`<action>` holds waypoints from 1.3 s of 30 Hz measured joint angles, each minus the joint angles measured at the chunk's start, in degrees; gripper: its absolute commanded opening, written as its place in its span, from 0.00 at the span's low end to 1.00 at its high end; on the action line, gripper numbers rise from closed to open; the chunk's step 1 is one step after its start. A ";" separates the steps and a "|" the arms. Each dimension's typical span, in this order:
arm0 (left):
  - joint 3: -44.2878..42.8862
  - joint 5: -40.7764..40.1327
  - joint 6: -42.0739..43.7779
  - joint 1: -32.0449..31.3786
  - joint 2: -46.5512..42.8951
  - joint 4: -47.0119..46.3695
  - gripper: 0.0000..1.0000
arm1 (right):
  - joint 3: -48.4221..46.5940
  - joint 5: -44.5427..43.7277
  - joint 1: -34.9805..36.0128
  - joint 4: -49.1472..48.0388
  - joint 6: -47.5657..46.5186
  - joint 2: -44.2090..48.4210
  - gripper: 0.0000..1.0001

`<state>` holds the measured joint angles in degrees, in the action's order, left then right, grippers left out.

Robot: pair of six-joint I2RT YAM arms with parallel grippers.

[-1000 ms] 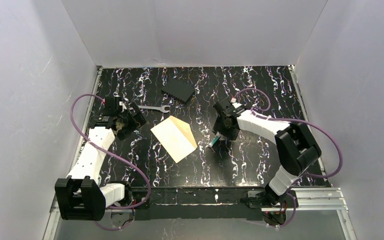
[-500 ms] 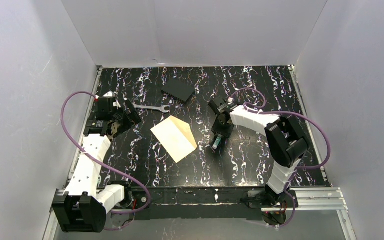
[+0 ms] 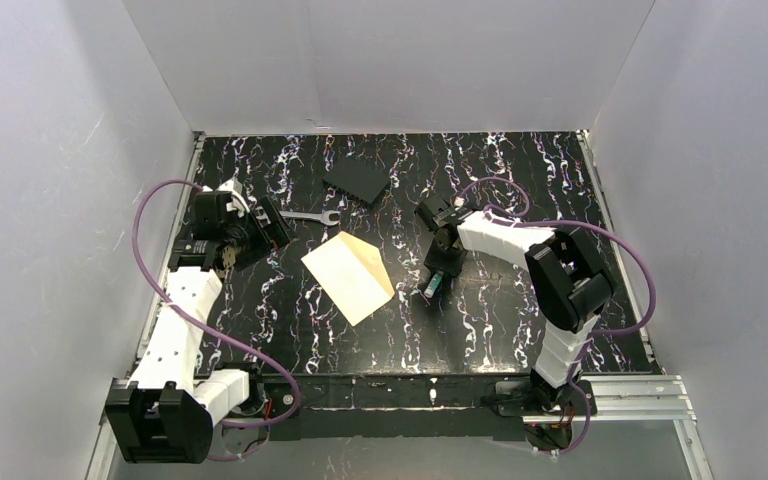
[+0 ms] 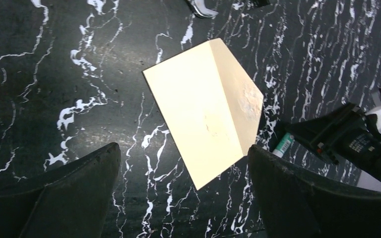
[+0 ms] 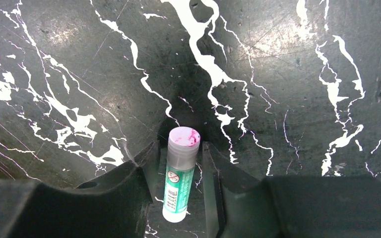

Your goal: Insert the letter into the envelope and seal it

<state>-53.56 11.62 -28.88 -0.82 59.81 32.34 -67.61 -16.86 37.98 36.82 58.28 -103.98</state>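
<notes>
The cream envelope [image 3: 348,277] lies flat mid-table, its tan-lined flap [image 4: 238,99] folded out to the right. The letter is out of view. A green glue stick [image 5: 181,173] with a pink-smeared cap lies on the table just right of the envelope. My right gripper [image 5: 180,148] points down over the stick, its fingers closing in from both sides; the top view shows that gripper [image 3: 435,283] low on the table. My left gripper [image 3: 250,235] hovers left of the envelope, wide open with nothing in it; through its fingers [image 4: 182,151] I see the envelope [image 4: 203,114] and the glue stick [image 4: 283,144].
A metal wrench [image 3: 305,216] lies behind the envelope, near the left gripper. A black flat square [image 3: 356,180] sits further back. White walls close in the black marbled table [image 3: 500,330] on three sides.
The right gripper's fingers have narrowed around the glue stick and its forearm has swung a little. The left gripper has drifted slightly back and up. The envelope has not moved.
</notes>
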 measured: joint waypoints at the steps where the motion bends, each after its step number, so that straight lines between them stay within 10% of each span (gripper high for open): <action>1: 0.00 1.01 0.11 0.00 0.11 -0.17 0.98 | 0.00 -0.13 0.02 -0.07 -0.22 0.00 0.37; 8: 0.00 10.47 0.48 0.00 1.14 -2.43 0.98 | 0.09 -0.94 0.02 -2.08 -3.06 0.07 0.09; 24: 2.86 25.03 -16.55 -20.11 11.26 -29.83 0.97 | 5.31 17.49 0.02 -32.22 5.84 22.14 0.13; 39: -2.12 34.93 -29.38 -22.21 20.39 -41.53 0.58 | 8.28 22.64 0.04 -43.93 16.52 22.29 0.13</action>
<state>-55.68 46.54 -58.26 -23.03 80.20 -9.19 -59.33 5.78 38.02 -7.11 74.81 -81.69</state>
